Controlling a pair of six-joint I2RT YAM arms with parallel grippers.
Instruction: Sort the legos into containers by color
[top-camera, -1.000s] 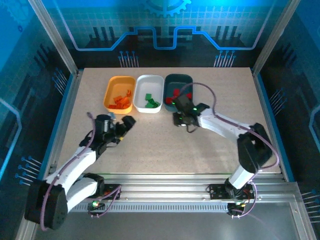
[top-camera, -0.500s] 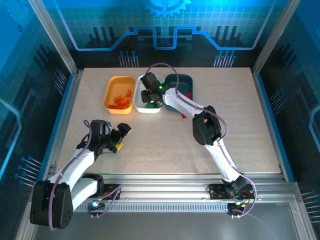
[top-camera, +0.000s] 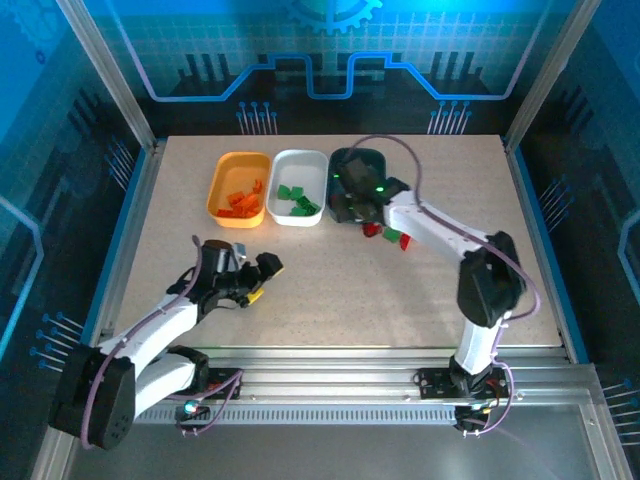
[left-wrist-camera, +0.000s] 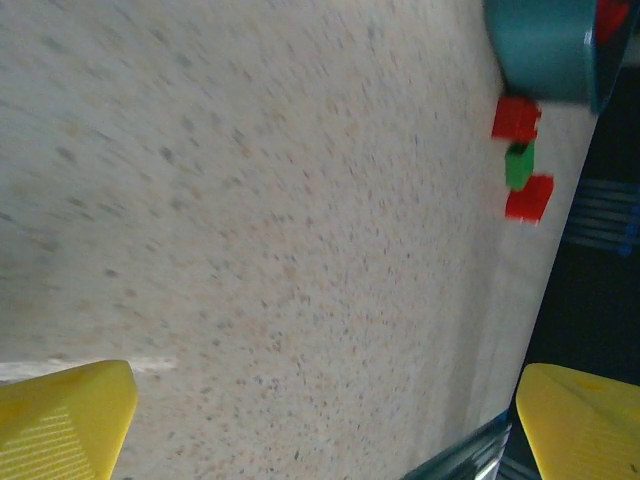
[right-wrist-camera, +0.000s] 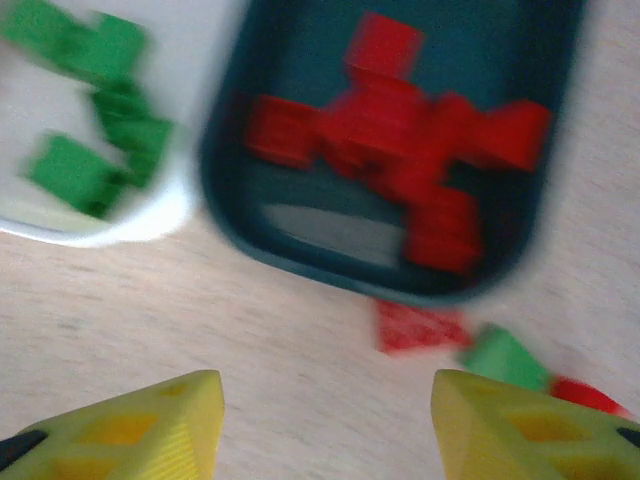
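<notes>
Three containers stand in a row at the back: an orange tray (top-camera: 221, 172) with orange legos (top-camera: 241, 200), a white tray (top-camera: 301, 157) with green legos (top-camera: 296, 198), and a dark teal tray (top-camera: 362, 153) holding red legos (right-wrist-camera: 400, 140). Three loose legos lie just in front of the teal tray: a red one (right-wrist-camera: 415, 325), a green one (right-wrist-camera: 500, 357) and another red one (right-wrist-camera: 585, 395). My right gripper (right-wrist-camera: 325, 430) hovers open over the table at the teal tray's near edge, with nothing between its fingers. My left gripper (top-camera: 262, 275) is open and empty over bare table at the front left.
The left wrist view looks across the speckled table to the teal tray (left-wrist-camera: 545, 50) and the three loose legos (left-wrist-camera: 518, 165) near the table's edge. Metal frame posts and blue walls close in the table.
My right arm has swung back from over the white tray to the teal tray's near edge, and its jaws have opened wider. My left gripper has shifted slightly right.
</notes>
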